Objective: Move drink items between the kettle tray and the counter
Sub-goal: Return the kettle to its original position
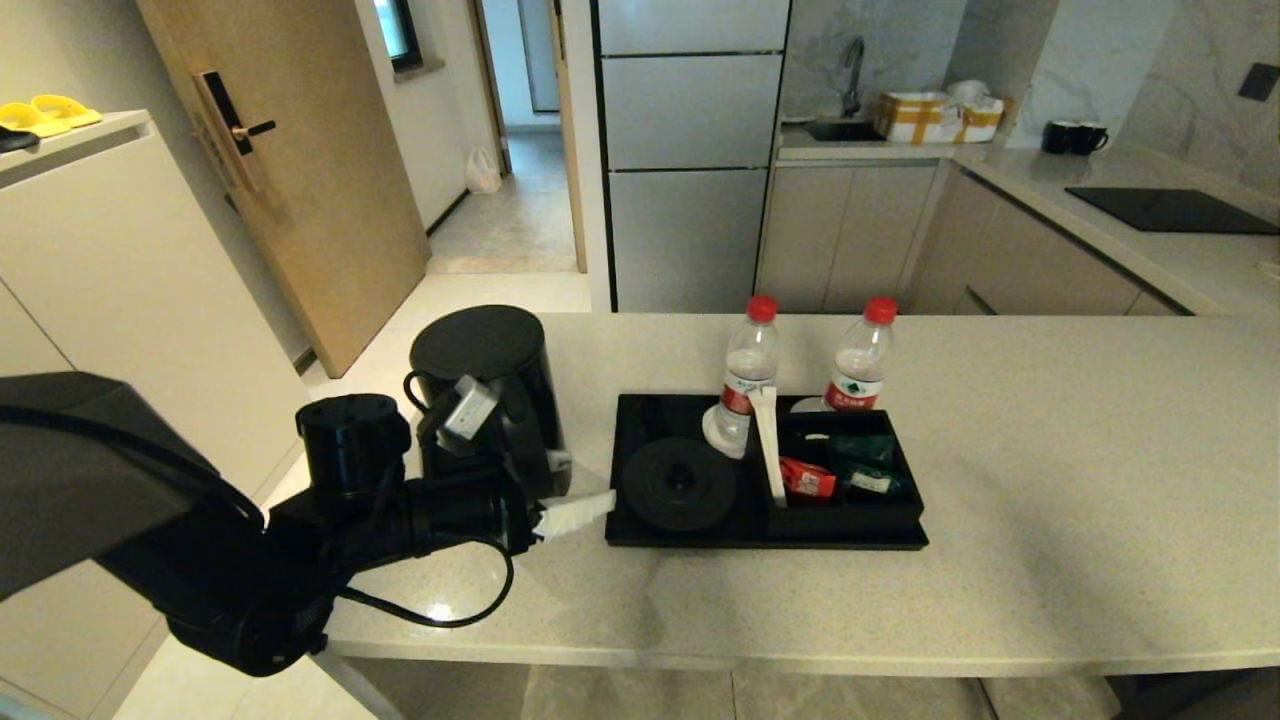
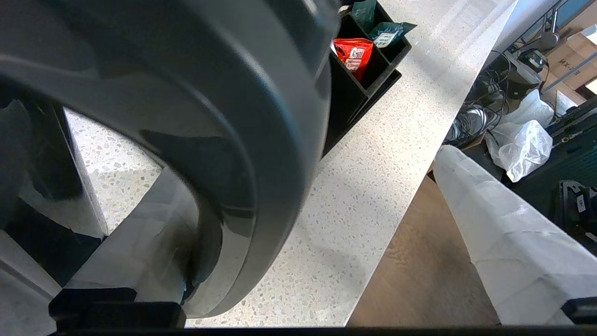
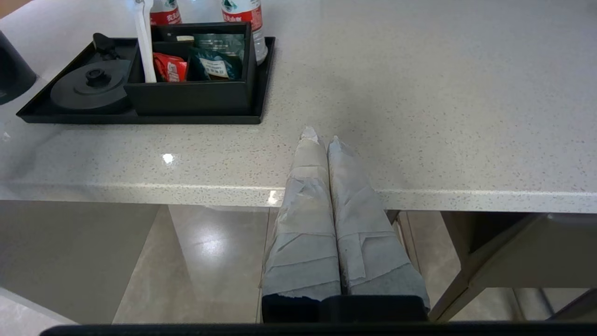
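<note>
With the kettle (image 1: 487, 390) standing on the table (image 1: 1050, 480) just left of the tray (image 1: 640, 535), the wide-open left gripper (image 1: 570, 490) should be closed squarely on its handle, while the right gripper (image 3: 322, 138) rests closed and empty.

Speckled counter (image 1: 1050, 480) with kettle (image 1: 490, 385) and tray (image 1: 640, 535) (bottles inside)

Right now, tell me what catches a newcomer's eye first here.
The tall black kettle stands on the counter left of the kettle tray, with the open left gripper around its handle. Two red-capped water bottles stand at the tray's far edge, behind the empty round kettle base.
</note>
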